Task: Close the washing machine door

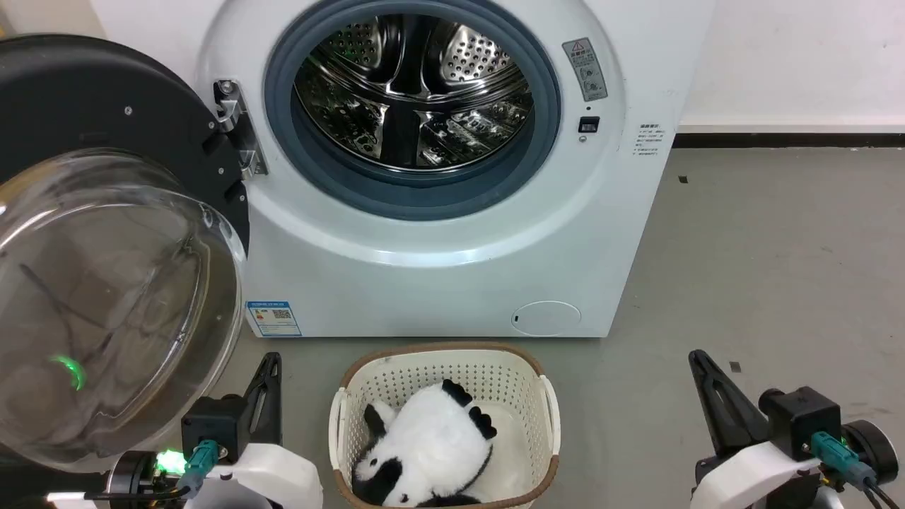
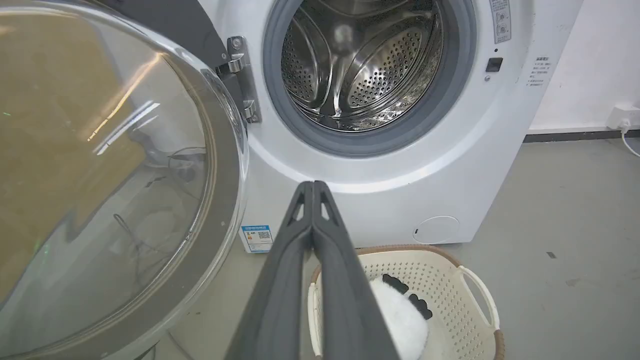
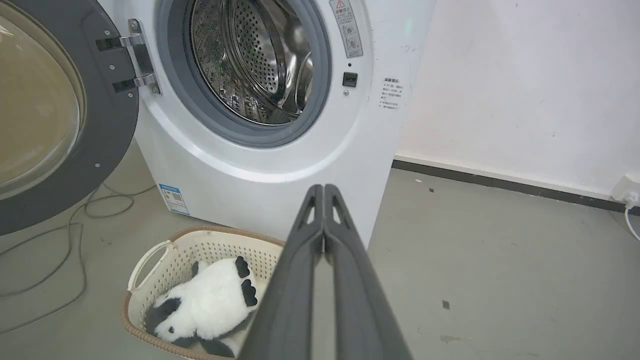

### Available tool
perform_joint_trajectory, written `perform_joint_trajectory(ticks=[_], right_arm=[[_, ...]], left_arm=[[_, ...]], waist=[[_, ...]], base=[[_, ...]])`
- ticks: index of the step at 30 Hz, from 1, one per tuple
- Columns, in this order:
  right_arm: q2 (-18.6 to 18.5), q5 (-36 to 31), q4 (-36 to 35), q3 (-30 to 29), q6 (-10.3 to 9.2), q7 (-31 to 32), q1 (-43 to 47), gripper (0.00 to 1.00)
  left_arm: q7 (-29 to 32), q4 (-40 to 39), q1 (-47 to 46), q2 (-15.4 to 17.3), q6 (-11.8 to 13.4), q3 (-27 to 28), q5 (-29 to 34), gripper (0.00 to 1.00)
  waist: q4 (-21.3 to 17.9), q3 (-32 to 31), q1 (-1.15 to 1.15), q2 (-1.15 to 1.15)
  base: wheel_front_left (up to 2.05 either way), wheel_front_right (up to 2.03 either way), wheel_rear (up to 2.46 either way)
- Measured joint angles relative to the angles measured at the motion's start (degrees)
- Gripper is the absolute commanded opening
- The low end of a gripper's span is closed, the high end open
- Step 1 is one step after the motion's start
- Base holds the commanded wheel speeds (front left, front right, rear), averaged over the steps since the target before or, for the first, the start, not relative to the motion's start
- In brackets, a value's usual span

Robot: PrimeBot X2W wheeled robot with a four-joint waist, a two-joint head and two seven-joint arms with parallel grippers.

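The white washing machine (image 1: 452,268) (image 2: 465,165) (image 3: 320,165) stands ahead with its steel drum exposed. Its door (image 1: 85,106) (image 2: 175,30) (image 3: 107,125) hangs wide open on the left hinge, matte black rim and bulging glass bowl (image 1: 113,304) facing me. My left gripper (image 1: 269,364) (image 2: 312,186) is shut and empty, low at the left, just right of the glass bowl. My right gripper (image 1: 700,360) (image 3: 323,189) is shut and empty too, low at the right, away from the machine.
A cream laundry basket (image 1: 523,375) (image 2: 470,280) (image 3: 200,240) holding a plush panda (image 1: 424,445) sits on the grey floor in front of the machine, between my grippers. Cables (image 3: 75,225) trail on the floor under the door. A white wall (image 3: 525,90) rises at the right.
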Motion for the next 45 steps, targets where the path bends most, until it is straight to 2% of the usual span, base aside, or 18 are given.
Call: perform_joint_trajectory(ticks=[3,4,26,45], right_arm=[[0.00,0.00,0.00,0.01,0.00,0.00,0.00,0.00],[0.00,0.00,-0.01,0.01,0.00,0.00,0.02,1.00],[0.00,1.15,0.21,-0.20,0.00,-1.65,0.07,1.00],[0.00,2.15,0.20,0.36,-0.01,-3.87,0.21,1.00]], left_arm=[[0.00,0.00,0.00,0.00,0.00,0.02,0.00,0.00],[0.00,0.03,0.02,0.00,-0.01,-0.02,-0.01,1.00],[-1.63,0.22,0.09,0.00,0.05,-0.22,-0.04,1.00],[-3.86,0.16,0.73,0.00,0.24,0.07,-0.45,1.00]], waist=[[0.00,0.00,0.00,0.00],[0.00,0.00,0.00,0.00],[0.69,0.11,0.00,0.00],[4.66,-0.14,0.00,0.00]], base=[[0.00,0.00,0.00],[0.00,0.00,0.00],[0.00,0.00,0.00],[0.00,0.00,0.00]])
